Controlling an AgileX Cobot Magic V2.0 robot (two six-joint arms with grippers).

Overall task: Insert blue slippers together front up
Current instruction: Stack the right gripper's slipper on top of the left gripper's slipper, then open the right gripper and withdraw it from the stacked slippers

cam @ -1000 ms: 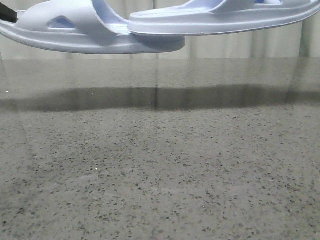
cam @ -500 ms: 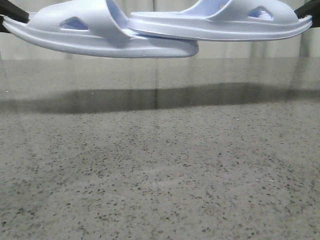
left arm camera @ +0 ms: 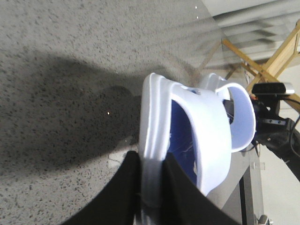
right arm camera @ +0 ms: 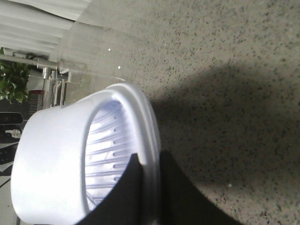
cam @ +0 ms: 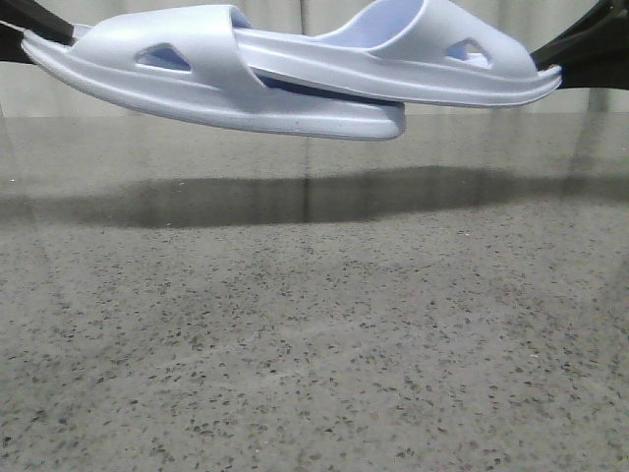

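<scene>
Two pale lavender-blue slippers hang in the air above the table in the front view. The left slipper [cam: 197, 84] tilts down to the right. The right slipper [cam: 432, 69] lies over it, its heel pushed under the left slipper's strap. My left gripper [cam: 25, 34] is shut on the left slipper's toe edge; the left wrist view shows its black fingers [left arm camera: 152, 180] clamped on the sole [left arm camera: 157, 122], with the other slipper [left arm camera: 241, 112] beyond the strap. My right gripper [cam: 565, 61] is shut on the right slipper's toe; the right wrist view shows the gripper [right arm camera: 149, 164] on the sole edge beside the ribbed footbed [right arm camera: 105, 154].
The grey speckled stone table [cam: 314, 344] lies below, with the slippers' shadow across its far part. A pale curtain [cam: 491, 98] hangs behind. The left wrist view shows a wooden frame [left arm camera: 276, 56] and a camera mount [left arm camera: 272, 89]. A plant [right arm camera: 14, 79] shows off the table.
Both slippers have come lower in view and closer together. The right slipper's heel has slid further under the left slipper's strap, and both grippers now show at the top corners.
</scene>
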